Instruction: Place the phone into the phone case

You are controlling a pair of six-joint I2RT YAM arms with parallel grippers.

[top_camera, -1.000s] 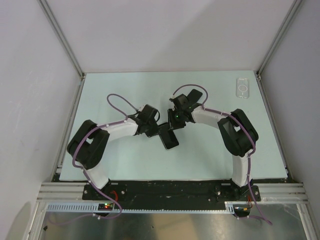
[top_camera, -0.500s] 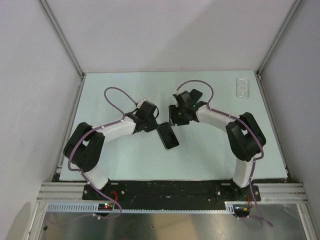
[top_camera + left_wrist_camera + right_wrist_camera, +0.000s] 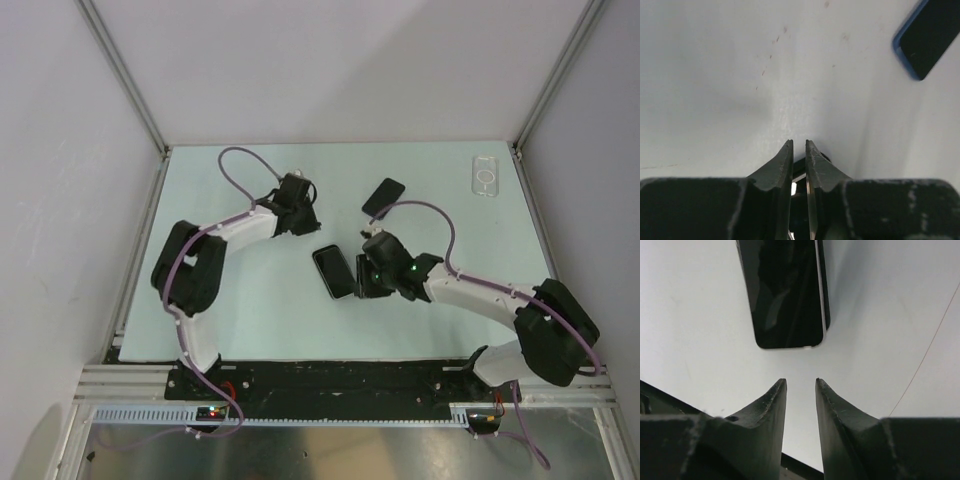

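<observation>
- Top view: the phone case (image 3: 485,175) is seen lying flat near the middle of the counter (image 3: 250,320), close to both arms. A black phone (image 3: 333,272) is laid on it. The right fingers (image 3: 358,282) are placed just beside its right edge. A second black phone (image 3: 383,195) is found tilted farther back, between the two arms. The left fingers (image 3: 300,215) are held over bare counter to the left of it.
- Left wrist view: the left fingers (image 3: 777,167) are parted by a narrow gap and nothing is held between them. Bare counter (image 3: 715,75) is seen below, and the blue-edged second black phone (image 3: 927,37) is cut off at the upper right.
- Right wrist view: the right fingers (image 3: 767,405) are parted and nothing is gripped. The black phone (image 3: 785,295) is seen straight ahead, its near end just clear of the tips.
</observation>
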